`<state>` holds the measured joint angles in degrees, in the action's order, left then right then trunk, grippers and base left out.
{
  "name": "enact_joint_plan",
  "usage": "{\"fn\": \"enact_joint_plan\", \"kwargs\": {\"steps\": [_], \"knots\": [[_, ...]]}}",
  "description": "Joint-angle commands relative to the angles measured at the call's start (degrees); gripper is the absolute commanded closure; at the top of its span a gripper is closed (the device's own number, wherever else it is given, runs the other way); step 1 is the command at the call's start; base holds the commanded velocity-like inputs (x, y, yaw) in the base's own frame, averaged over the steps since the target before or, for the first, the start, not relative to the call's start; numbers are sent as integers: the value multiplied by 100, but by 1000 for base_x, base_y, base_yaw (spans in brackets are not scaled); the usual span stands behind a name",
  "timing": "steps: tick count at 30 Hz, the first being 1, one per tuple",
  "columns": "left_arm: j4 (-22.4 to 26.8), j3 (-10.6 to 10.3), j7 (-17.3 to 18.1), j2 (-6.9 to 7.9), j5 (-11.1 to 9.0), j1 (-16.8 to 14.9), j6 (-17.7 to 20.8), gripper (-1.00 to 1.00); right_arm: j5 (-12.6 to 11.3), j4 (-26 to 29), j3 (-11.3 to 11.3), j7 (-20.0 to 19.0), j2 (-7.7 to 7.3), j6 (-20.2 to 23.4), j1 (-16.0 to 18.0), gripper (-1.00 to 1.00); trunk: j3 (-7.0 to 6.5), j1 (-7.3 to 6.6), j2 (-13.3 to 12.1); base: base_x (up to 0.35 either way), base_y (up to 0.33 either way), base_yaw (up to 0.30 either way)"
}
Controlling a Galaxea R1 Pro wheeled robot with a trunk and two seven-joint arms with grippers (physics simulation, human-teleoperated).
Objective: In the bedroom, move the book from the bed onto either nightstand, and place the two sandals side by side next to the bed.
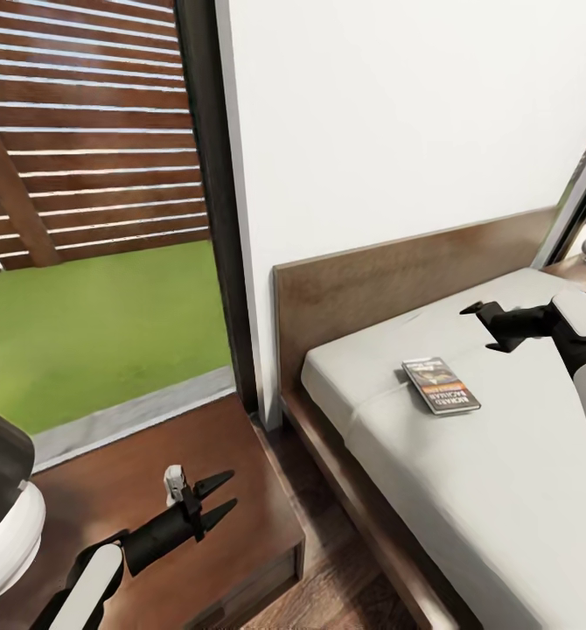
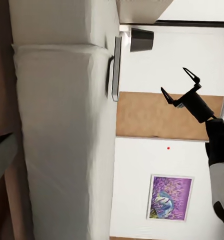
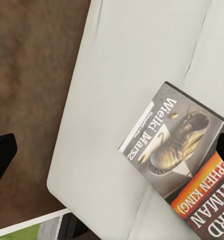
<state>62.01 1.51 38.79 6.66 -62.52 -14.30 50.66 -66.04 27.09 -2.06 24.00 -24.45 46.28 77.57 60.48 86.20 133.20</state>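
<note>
Bedroom corner: plain white wall (image 1: 398,114), tall black-framed window (image 1: 207,175) giving onto grass and a slatted brown fence. Against the wall, a bed (image 1: 468,455) with dark wood headboard and off-white mattress. On the mattress near the headboard, lying flat, a book (image 1: 441,384) with grey cover and an orange band; cover lettering legible in the right wrist view (image 3: 184,160). Beside the bed, toward the window, a dark brown nightstand (image 1: 240,490) with glossy top, separated from the bed frame by a narrow strip of plank floor. A small white part mounted on the left gripper, just beside the fingers; too small to identify.

Left gripper (image 1: 218,496) above the nightstand top, jaws spread apart, holding nothing. Right gripper (image 1: 484,325) over the mattress, near the book but not touching it, on the headboard side; jaws wide, empty. Same gripper visible from the left wrist camera (image 2: 181,86), forked open against the far wall, with a purple framed picture (image 2: 171,198) hanging beyond.
</note>
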Motion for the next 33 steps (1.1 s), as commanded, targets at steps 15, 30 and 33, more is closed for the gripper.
{"fn": "enact_joint_plan", "kwargs": {"steps": [15,30,33], "knots": [[657,299,-2,2,12,-201,73,-100,-82,7,-31,24,-1,11,2,-100,140,-1,2,0,0,0],[675,559,-1670,-156,-781,-872,81,-100,-82,119,-31,-41,-56,4,11,-100,276,-1,2,0,0,0],[696,558,-2346,-161,-1245,-915,77,-100,-79,146,-31,-39,-75,1,16,-100,303,-1,2,0,0,0]]}}
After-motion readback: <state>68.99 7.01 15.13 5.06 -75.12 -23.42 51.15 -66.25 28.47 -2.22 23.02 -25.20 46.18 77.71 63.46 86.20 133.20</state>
